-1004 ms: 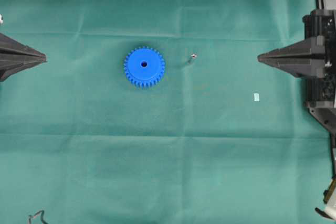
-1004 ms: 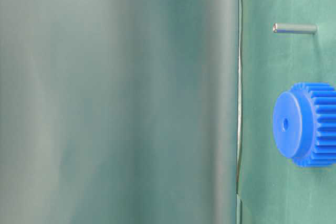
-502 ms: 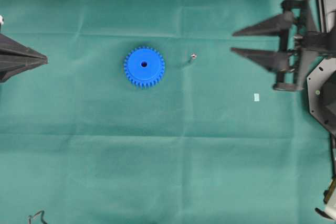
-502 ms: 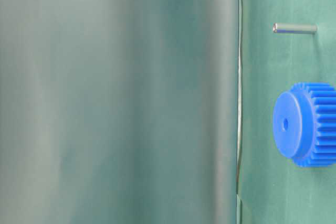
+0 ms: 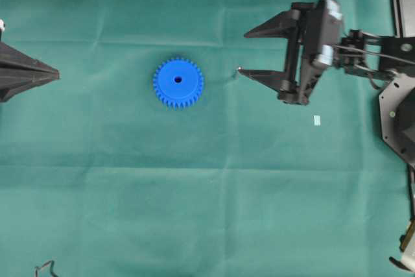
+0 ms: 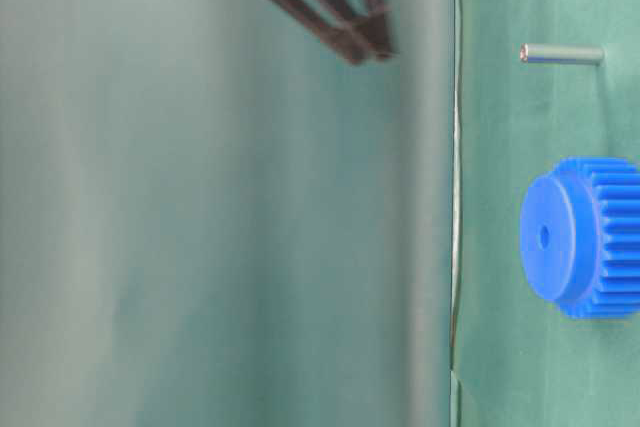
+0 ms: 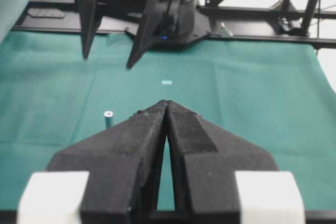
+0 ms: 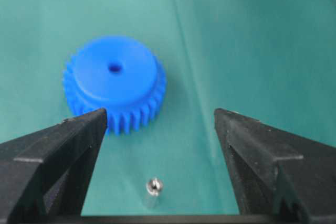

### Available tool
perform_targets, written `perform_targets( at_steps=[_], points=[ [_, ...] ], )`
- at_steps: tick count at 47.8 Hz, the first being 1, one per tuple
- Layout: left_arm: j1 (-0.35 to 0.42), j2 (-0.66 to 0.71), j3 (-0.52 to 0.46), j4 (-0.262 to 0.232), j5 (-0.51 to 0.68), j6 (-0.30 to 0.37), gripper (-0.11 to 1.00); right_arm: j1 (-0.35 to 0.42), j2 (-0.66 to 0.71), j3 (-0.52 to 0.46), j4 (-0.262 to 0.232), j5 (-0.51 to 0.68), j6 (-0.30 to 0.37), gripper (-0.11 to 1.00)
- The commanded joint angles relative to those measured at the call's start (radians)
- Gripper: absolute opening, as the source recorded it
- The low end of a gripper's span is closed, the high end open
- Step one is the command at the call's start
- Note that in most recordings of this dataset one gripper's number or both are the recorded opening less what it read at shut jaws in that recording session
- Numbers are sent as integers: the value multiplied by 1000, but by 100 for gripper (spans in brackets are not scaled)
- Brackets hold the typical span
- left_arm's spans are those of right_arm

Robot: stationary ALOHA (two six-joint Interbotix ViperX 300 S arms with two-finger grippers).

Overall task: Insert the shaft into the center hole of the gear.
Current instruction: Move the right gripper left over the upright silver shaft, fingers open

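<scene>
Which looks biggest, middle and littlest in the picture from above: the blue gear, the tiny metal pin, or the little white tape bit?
1. The gear, far the biggest.
2. and 3. The scrap of tape and the shaft both look tiny; the right gripper partly covers the shaft, so no ranking.

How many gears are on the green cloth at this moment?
1. The gear lies flat on the green cloth, left of the standing shaft. Nothing in view could hide another.

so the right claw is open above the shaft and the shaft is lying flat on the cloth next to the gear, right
Not quite: the shaft stands upright on end, not flat, as the right wrist view shows. The rest holds: the right claw is open above it, with the gear nearby.
</scene>
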Motion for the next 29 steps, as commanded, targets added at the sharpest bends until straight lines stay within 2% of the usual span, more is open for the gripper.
perform_targets(
  at_steps=[1, 17, 29],
  points=[
    [0, 8, -23, 3, -2, -2, 0, -5, 51, -9, 21, -48, 2, 87],
    [0, 9, -23, 3, 9, -2, 0, -5, 233, -2, 106, -118, 3, 87],
    [0, 8, -23, 3, 21, 0, 0, -5, 275, -2, 137, -126, 3, 87]
  ],
)
